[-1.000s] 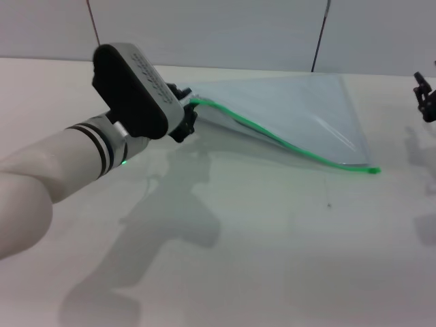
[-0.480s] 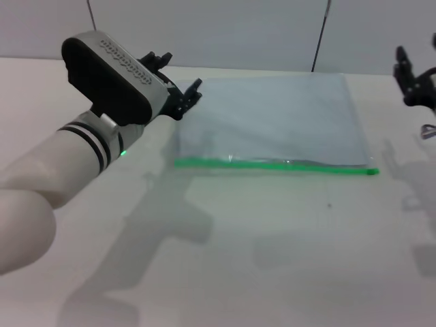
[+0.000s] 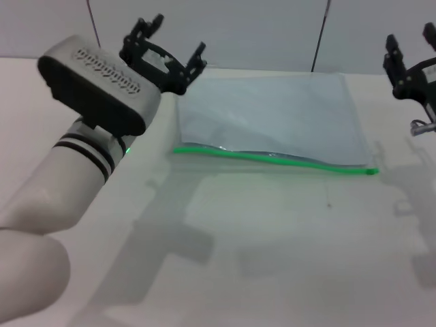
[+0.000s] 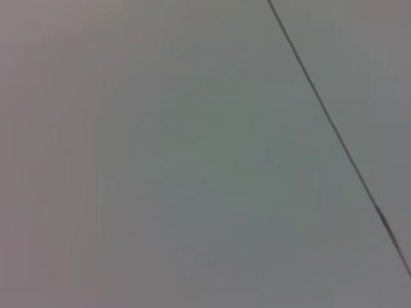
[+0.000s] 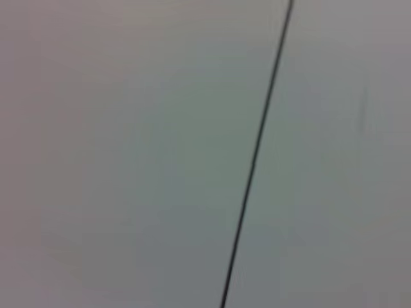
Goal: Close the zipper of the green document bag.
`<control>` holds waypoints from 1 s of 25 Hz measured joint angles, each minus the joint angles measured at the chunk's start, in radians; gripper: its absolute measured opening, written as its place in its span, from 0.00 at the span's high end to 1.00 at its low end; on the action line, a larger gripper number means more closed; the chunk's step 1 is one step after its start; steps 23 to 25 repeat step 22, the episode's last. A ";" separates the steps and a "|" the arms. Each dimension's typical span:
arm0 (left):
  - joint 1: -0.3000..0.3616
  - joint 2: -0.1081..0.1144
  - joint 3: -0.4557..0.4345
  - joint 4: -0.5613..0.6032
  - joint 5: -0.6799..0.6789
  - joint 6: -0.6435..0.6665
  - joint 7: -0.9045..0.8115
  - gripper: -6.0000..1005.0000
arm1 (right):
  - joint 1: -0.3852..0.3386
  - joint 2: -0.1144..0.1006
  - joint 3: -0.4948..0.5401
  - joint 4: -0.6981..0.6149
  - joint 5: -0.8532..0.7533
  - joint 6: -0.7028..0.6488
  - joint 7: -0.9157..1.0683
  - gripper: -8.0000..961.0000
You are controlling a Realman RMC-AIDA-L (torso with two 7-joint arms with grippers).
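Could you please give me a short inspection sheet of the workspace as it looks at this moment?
Surface: pale table, with shadows of the arms on it.
Job's things: green document bag lies on the table with its near left corner raised a little; zipper runs along its near edge, slightly wavy, slider tab at the right end.
Clutter: nothing seen.
Grippers: left gripper open, raised above the bag's far left corner, holding nothing; right gripper open, raised off to the right of the bag, holding nothing.
Cables: nothing seen.
Surroundings: grey wall panels with thin dark seams; both wrist views show only these.
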 joint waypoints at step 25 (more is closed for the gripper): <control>-0.018 0.001 0.074 -0.102 -0.025 -0.235 -0.111 0.23 | 0.054 -0.003 -0.157 0.080 0.378 -0.149 -0.132 0.40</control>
